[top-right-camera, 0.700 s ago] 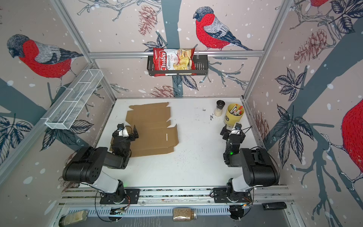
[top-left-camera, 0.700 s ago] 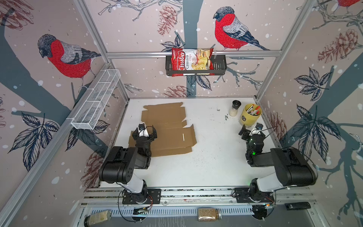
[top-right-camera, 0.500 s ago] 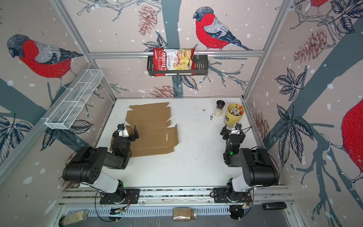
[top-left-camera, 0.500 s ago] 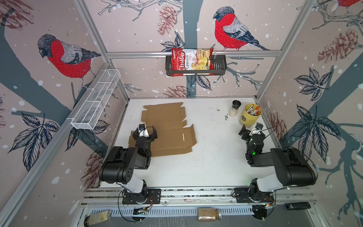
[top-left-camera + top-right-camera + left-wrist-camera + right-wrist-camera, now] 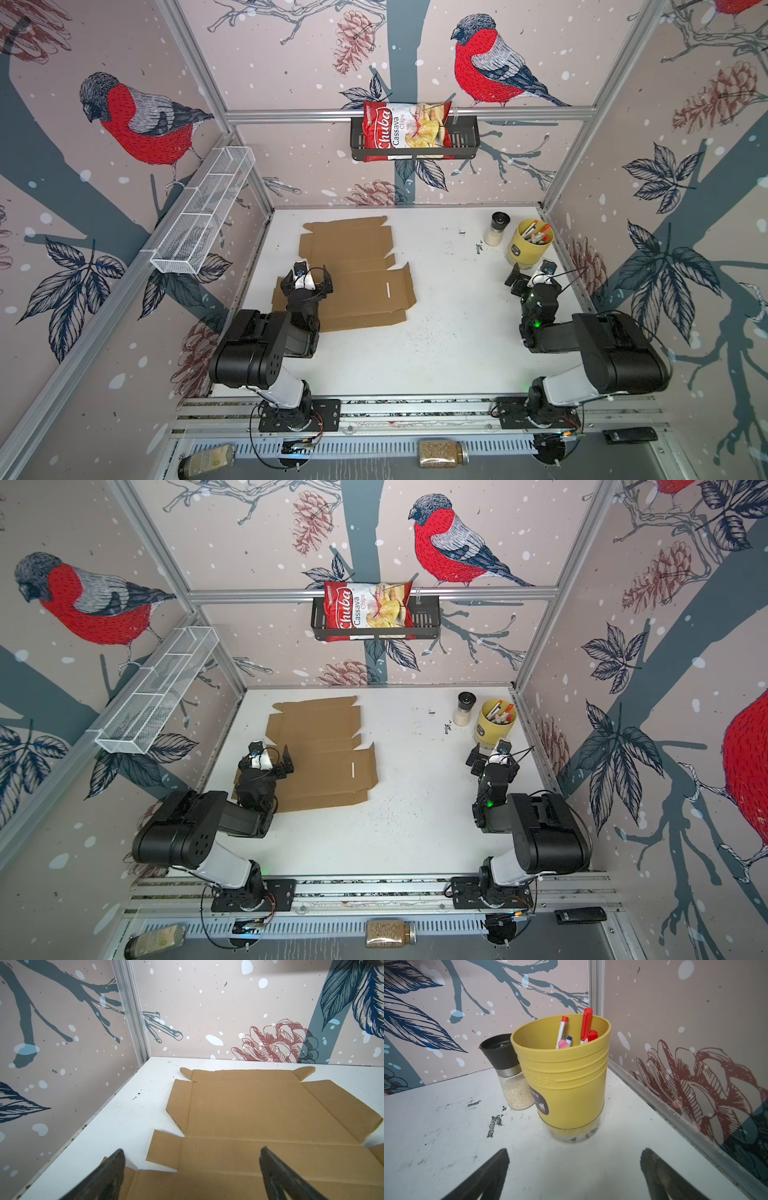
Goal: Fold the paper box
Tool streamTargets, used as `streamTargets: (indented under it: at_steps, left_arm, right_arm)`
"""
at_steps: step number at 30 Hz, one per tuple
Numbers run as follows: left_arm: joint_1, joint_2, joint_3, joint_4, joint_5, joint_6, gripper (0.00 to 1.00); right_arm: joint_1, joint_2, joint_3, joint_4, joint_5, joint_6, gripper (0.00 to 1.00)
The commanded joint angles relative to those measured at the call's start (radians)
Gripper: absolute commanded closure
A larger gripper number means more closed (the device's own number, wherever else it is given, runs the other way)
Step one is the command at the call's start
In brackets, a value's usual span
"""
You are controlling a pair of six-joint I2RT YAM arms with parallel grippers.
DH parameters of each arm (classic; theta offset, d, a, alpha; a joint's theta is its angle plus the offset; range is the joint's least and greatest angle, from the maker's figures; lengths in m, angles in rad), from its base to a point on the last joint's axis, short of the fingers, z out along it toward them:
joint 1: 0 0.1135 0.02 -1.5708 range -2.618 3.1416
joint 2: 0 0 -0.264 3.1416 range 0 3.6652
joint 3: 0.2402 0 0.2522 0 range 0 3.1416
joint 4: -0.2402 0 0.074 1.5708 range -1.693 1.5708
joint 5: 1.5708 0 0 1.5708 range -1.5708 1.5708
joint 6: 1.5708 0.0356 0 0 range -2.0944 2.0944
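Both wide, empty: left pincer [image 5: 309,281], right pincer [image 5: 534,279]. Flat paper box [image 5: 353,257] centre-left may skid on tabletop [image 5: 449,332] when I pry.

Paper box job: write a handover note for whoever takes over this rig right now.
Left pincer: open and empty, over the near left part of the paper box. It does not touch the cardboard.
Right pincer: open and empty, at the right of the table. It faces the yellow pen cup and the glass grinder, well away from the box.
Paper box: an unfolded cardboard sheet lying flat on the left half of the table.
Done: no fold made yet.
Left: probably raise the walls, tuck the tabs and close the lid.
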Motion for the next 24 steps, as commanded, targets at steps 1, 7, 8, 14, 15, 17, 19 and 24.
streamTargets:
  at_steps: [1, 7, 8, 14, 15, 17, 19, 24]
  left_arm:
    - [0.002, -0.001, 0.005, 0.016, 0.008, 0.001, 0.01]
    - [0.002, -0.001, 0.005, 0.015, 0.009, 0.001, 0.01]
    - [0.002, -0.001, 0.005, 0.015, 0.009, 0.001, 0.01]
    - [0.002, -0.002, 0.004, 0.017, 0.008, 0.001, 0.01]
    - [0.002, -0.002, 0.004, 0.017, 0.009, 0.001, 0.01]
    - [0.002, -0.002, 0.005, 0.015, 0.008, 0.0, 0.01]
    - [0.022, -0.004, 0.013, -0.006, 0.031, -0.018, 0.01]
    - [0.029, -0.003, 0.014, -0.008, 0.045, -0.02, 0.01]
  right_arm:
    - [0.0, 0.001, 0.004, 0.03, 0.015, 0.0, 0.01]
    - [0.001, 0.001, 0.004, 0.031, 0.015, 0.0, 0.01]
    - [0.001, 0.001, 0.004, 0.031, 0.015, 0.0, 0.01]
    - [0.0, 0.001, 0.004, 0.031, 0.015, 0.0, 0.01]
    - [0.001, 0.002, 0.004, 0.03, 0.015, 0.0, 0.01]
    - [0.001, 0.001, 0.004, 0.031, 0.015, 0.0, 0.01]
    - [0.001, 0.001, 0.004, 0.03, 0.015, 0.0, 0.01]
    - [-0.001, 0.001, 0.006, 0.029, 0.013, 0.001, 0.01]
